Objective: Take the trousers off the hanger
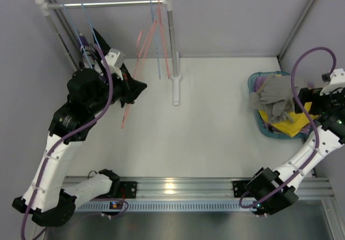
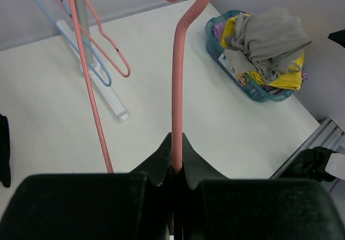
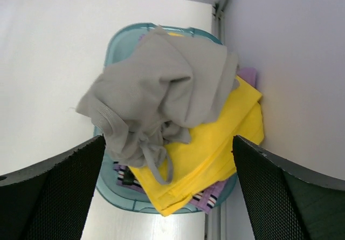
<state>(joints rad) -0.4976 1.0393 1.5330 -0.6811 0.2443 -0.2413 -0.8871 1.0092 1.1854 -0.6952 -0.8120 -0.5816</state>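
My left gripper [image 1: 133, 88] [image 2: 177, 167] is shut on the thin bar of a bare pink hanger [image 2: 177, 89] [image 1: 145, 61], which slants down from the rack's rail [image 1: 108, 4]. No trousers show on it. My right gripper [image 3: 170, 189] [image 1: 312, 104] is open and empty above a teal basket [image 3: 118, 40] [image 1: 264, 125] [image 2: 215, 40]. In the basket, grey-beige trousers [image 3: 161, 89] [image 1: 275, 95] [image 2: 269, 35] lie on top of yellow ones [image 3: 215, 143] [image 1: 294, 123]. Purple-and-white patterned ones [image 3: 207, 201] and lilac ones [image 3: 247, 75] lie beneath. A black shape [image 2: 2, 148] at the frame's left edge is unclear.
A second bare pink hanger [image 2: 108, 51] and bare blue hangers [image 2: 105, 81] [image 1: 157, 40] hang from the rail. The rack's white post and foot [image 1: 175, 83] [image 2: 108, 97] stand mid-table. The basket sits in the far right corner against the wall.
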